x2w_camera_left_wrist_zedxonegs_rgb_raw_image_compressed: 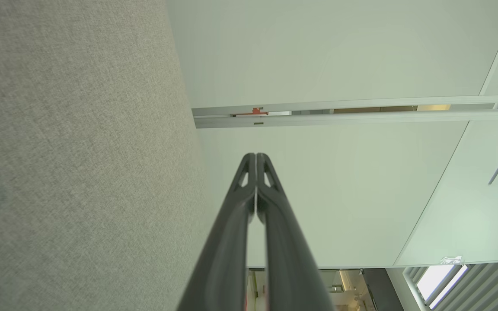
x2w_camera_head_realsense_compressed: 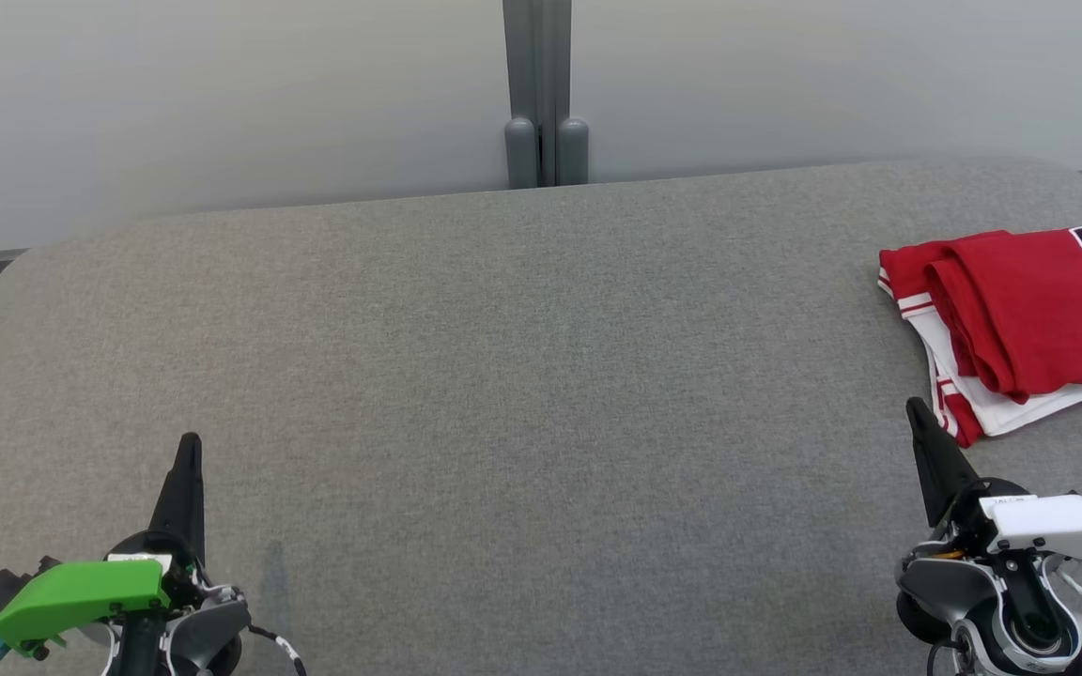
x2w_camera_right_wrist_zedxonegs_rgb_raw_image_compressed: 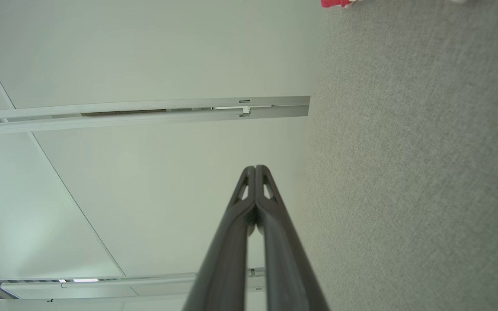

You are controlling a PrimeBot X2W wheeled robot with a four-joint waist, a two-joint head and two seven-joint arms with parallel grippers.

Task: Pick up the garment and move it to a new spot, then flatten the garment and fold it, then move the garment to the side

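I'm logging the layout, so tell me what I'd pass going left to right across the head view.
left gripper → grey post at the back → red garment. The right gripper sits nearer, within the garment's span, so it is left unordered.

Garment (x2w_camera_head_realsense_compressed: pixel 1020 319) on table (x2w_camera_head_realsense_compressed: pixel 503 376), far right — right gripper (x2w_camera_head_realsense_compressed: pixel 917 408) just beside its near edge, left gripper (x2w_camera_head_realsense_compressed: pixel 190 446) near-left.

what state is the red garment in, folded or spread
Folded: the garment lies as a compact stack of layers on the grey surface, white fabric peeking out beneath the red.
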